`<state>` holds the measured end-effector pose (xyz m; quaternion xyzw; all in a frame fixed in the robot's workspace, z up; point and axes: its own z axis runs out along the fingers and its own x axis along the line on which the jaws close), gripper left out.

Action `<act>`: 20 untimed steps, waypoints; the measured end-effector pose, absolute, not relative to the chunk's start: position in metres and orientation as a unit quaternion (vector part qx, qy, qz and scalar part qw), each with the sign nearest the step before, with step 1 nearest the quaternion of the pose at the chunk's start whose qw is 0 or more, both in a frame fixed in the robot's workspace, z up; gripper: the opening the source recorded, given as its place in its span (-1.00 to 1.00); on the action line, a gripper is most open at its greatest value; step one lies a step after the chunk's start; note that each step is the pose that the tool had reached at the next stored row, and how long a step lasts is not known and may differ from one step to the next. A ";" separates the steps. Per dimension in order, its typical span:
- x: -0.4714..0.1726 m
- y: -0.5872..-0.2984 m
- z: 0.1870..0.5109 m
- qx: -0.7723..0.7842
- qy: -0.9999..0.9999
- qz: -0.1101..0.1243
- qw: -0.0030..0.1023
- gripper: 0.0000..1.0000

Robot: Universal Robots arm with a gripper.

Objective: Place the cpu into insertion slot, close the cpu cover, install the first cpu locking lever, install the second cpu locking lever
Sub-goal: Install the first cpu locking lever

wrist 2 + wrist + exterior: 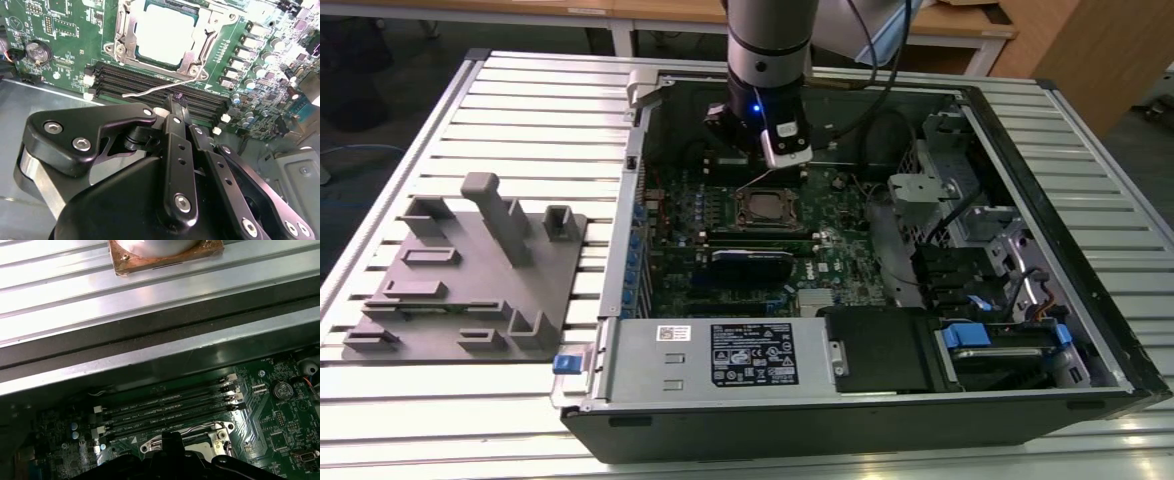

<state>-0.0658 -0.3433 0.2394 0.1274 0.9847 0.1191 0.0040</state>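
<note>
You are on the first locking lever. The cpu [162, 30] already lies in the slot [742, 208], a little above the middle of the exterior view, on the green board [841, 255] inside the open case [881, 400]. The cover [121, 42] is down over it. Its silvery frame lies flat around the chip, and the chip's top shows through the window. So the first two steps look done.

The lever [150, 91] is a thin bent wire. In the second wrist view it stands off the board and crosses in front of the memory slots [125, 80] instead of lying along the cover. I judge it not yet latched.

Your gripper [177, 100] has its fingers together. Its tip is right at the middle of the wire, touching it or just beside it. It does not pinch the wire.

This step calls for a push rather than a grasp: down toward the board, then sideways under the catch. The wire looks thin and springy, so the tip could slip off it and strike the memory slots.

The cpu is flat and square, with a pale silver-grey top that glares under the light. It sits level in the frame with no corner riding up. I cannot tell how the second lever stands.
</note>
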 end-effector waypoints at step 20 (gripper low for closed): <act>-0.066 -0.343 0.237 0.127 0.983 0.133 0.007 -0.79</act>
